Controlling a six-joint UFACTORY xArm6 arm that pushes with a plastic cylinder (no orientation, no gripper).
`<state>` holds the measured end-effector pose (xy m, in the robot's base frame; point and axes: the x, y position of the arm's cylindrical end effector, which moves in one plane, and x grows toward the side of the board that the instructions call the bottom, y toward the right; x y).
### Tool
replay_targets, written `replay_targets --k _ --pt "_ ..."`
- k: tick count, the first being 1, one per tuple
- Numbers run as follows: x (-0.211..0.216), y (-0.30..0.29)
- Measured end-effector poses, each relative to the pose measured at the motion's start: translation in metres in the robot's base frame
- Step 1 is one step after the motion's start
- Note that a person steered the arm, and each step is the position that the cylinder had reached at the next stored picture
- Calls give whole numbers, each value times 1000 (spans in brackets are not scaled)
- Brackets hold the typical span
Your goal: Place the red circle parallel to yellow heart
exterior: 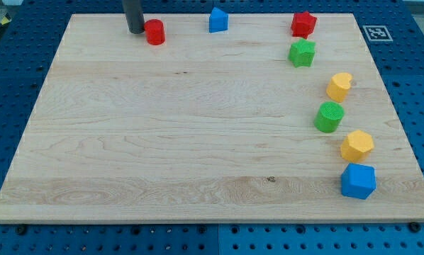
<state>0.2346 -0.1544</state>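
Note:
The red circle (154, 32) is a short red cylinder near the view's top left of the wooden board (198, 127). My tip (135, 30) is the lower end of a dark rod that stands just to the left of the red circle, touching it or nearly so. The yellow heart (339, 86) lies far off at the view's right, about a third of the way down the board.
A blue triangular block (218, 20) sits at the top middle. A red star (303, 24) and a green star (302, 53) sit at the top right. A green circle (329, 117), a yellow hexagon (356, 145) and a blue block (358, 181) line the right side.

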Motion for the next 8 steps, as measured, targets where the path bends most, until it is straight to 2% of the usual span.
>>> replay_targets --k 2,3,5,8 --pt "-4 10" --pt "-1 35" --pt "39 47" --pt "80 126"
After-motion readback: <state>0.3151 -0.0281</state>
